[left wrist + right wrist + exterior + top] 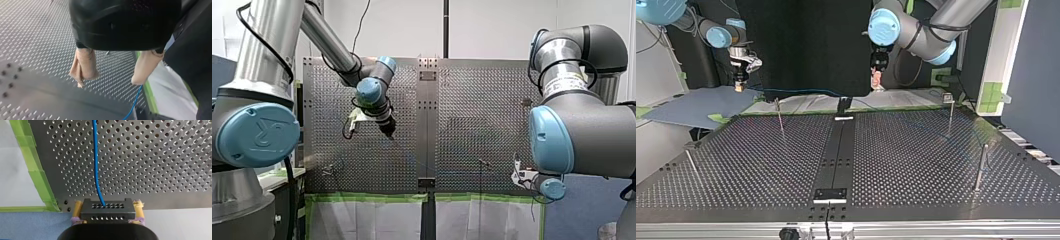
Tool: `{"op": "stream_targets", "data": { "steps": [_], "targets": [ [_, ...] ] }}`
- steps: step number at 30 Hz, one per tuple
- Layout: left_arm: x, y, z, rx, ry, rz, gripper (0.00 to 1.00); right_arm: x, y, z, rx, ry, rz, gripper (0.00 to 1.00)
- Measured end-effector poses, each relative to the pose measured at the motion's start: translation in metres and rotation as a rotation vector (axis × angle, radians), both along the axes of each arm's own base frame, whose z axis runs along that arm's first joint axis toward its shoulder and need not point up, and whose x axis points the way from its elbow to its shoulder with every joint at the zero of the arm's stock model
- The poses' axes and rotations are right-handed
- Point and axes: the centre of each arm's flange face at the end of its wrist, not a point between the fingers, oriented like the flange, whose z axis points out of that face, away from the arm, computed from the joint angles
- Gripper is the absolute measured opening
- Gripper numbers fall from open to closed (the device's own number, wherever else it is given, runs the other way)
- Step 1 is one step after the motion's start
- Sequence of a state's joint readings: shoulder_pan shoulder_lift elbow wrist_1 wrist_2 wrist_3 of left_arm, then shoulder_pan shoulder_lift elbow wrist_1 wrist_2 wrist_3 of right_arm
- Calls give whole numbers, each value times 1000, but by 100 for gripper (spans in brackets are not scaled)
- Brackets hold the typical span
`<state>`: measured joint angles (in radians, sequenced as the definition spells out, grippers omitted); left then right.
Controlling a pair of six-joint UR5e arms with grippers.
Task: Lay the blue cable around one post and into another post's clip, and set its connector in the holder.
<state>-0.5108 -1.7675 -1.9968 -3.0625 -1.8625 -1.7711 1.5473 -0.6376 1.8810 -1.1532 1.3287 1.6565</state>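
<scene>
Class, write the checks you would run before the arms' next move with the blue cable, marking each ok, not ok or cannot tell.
1. Right gripper shut on black connector: ok.
2. Connector set in holder: not ok, it is in the gripper.
3. Left gripper gripping blue cable: not ok, open; cable passes beside one pad.
4. Cable around a post: cannot tell.
5. Cable in a post's clip: cannot tell.

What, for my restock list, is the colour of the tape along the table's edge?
Green tape, clearest in the right wrist view.
</scene>
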Motion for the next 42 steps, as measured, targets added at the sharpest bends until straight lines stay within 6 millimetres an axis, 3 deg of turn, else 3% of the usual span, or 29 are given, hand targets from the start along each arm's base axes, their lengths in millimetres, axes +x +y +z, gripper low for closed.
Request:
{"op": "stream_targets", "data": {
  "steps": [11, 29, 42],
  "targets": [
    [-17, -39, -40, -34, -1, -46, 100, 0, 0, 0, 0, 1, 1, 0],
    [-54, -121, -106, -136, -30, -166, 100, 1, 1, 0, 3, 4, 2, 0],
    [-75, -199, -136, -241, -100, -279, 100, 1, 1, 0, 5, 4, 3, 0]
  ]
}}
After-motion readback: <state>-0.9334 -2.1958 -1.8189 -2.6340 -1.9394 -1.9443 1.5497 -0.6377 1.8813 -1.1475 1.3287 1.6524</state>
